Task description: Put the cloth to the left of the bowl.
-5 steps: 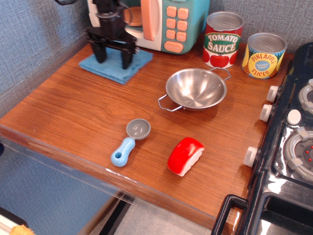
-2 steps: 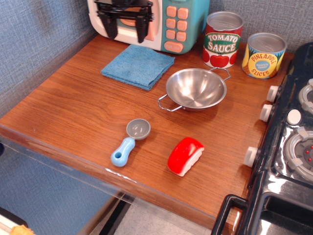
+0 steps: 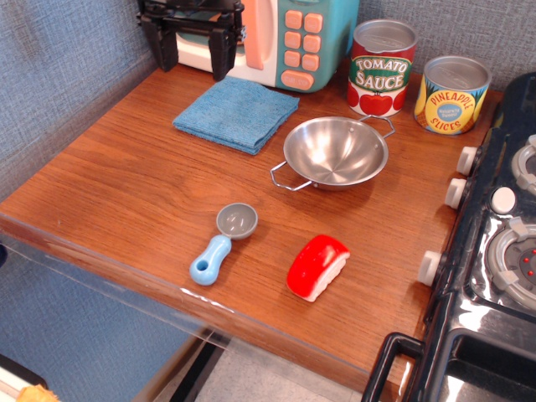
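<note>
Looking across the wooden counter [image 3: 126,193], I saw the cloth [image 3: 236,113] lying flat at about ten o'clock from the bowl [image 3: 335,152], just beside its rim and apart from it, a long edge running from ten toward four. The gripper [image 3: 192,48] hung at eleven o'clock from the cloth, up against the toy microwave [image 3: 285,38], its dark fingers [image 3: 223,50] spread wide and holding nothing. I judged the placing done, with only a retreat left.
</note>
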`<state>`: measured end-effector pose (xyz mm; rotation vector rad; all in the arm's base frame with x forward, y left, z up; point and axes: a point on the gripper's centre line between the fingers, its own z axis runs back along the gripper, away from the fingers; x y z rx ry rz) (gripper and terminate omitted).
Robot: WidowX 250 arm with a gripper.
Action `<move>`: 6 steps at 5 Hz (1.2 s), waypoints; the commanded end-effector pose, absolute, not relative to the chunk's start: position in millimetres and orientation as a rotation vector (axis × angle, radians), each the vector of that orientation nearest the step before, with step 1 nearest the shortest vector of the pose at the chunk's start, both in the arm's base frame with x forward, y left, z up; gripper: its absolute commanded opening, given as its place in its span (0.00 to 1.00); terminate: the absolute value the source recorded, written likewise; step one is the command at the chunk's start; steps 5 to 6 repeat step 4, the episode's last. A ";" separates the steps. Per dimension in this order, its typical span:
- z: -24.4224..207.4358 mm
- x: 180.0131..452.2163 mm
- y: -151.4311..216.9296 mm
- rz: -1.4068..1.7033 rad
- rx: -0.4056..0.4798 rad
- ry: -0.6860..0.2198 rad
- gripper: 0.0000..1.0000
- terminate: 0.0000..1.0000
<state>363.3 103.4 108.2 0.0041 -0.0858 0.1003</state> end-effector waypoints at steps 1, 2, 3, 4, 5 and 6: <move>127.3 333.3 108.8 0.073 0.010 -0.164 1.00 0.00; 125.5 328.4 106.2 0.099 0.001 -0.199 1.00 0.00; 125.5 328.4 106.2 0.099 0.001 -0.199 1.00 0.00; 125.5 328.4 106.2 0.099 0.001 -0.199 1.00 1.00; 125.5 328.4 106.2 0.099 0.001 -0.199 1.00 1.00; 125.5 328.4 106.2 0.099 0.001 -0.199 1.00 1.00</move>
